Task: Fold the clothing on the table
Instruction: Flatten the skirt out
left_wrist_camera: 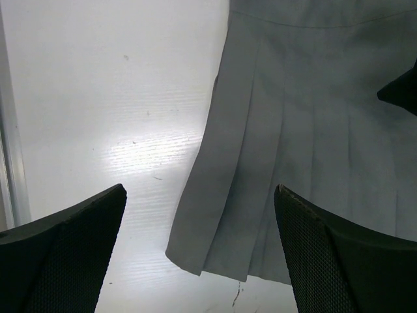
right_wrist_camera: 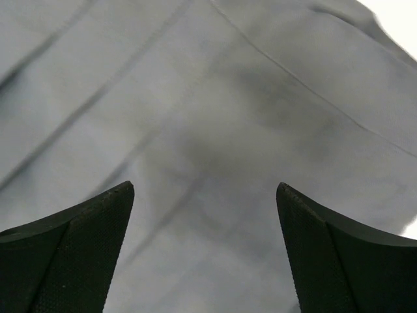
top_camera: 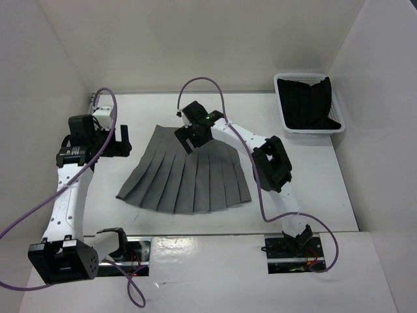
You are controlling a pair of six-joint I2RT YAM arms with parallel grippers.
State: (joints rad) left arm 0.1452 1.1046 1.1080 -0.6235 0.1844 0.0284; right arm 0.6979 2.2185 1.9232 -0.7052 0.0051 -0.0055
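Note:
The clothing, a grey pleated skirt, lies fanned out flat on the white table, waistband at the far side. My left gripper hovers open just left of the skirt's upper left edge. In the left wrist view the skirt's side edge and hem corner lie ahead of the open left gripper, with bare table to the left. My right gripper is over the waistband end. It stands open close above the grey fabric, with nothing held.
A white mesh basket holding a black cloth stands at the back right corner. White walls enclose the table at the left, back and right. A metal rail runs along the table's left edge.

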